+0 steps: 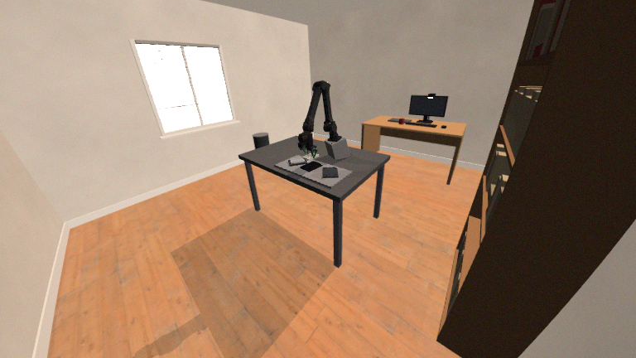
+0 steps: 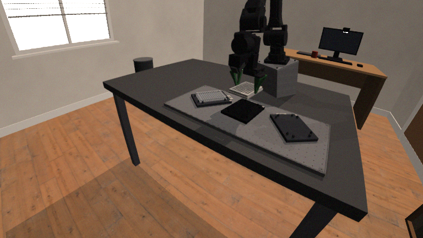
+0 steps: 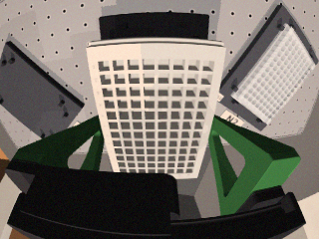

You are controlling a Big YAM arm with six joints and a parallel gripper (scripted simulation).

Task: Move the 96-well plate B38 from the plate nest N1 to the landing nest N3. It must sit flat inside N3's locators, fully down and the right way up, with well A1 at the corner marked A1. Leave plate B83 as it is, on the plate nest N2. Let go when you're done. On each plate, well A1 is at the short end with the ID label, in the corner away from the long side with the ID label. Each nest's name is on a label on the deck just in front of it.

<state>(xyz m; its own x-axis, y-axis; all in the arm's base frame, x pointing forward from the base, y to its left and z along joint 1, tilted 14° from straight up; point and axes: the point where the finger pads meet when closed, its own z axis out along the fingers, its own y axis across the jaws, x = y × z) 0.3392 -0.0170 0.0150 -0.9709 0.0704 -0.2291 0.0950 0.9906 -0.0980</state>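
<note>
My gripper (image 2: pixel 246 86) is shut on a white 96-well plate, B38 (image 2: pixel 245 89), with its green fingers on the two long sides. It holds the plate level, a little above the grey deck (image 2: pixel 249 126), just behind the empty black middle nest (image 2: pixel 243 109). In the wrist view the plate (image 3: pixel 156 110) fills the centre between the fingers. The other plate (image 2: pixel 211 97) sits on the left nest. The right nest with locator pins (image 2: pixel 293 127) is empty. I can read the label N2 beside the other plate's nest.
The arm's grey base block (image 2: pixel 280 77) stands right behind the gripper on the dark table (image 2: pixel 174 76). A dark bin (image 2: pixel 142 64) stands beyond the table's far left corner. A desk with a monitor (image 2: pixel 341 40) is at the back right.
</note>
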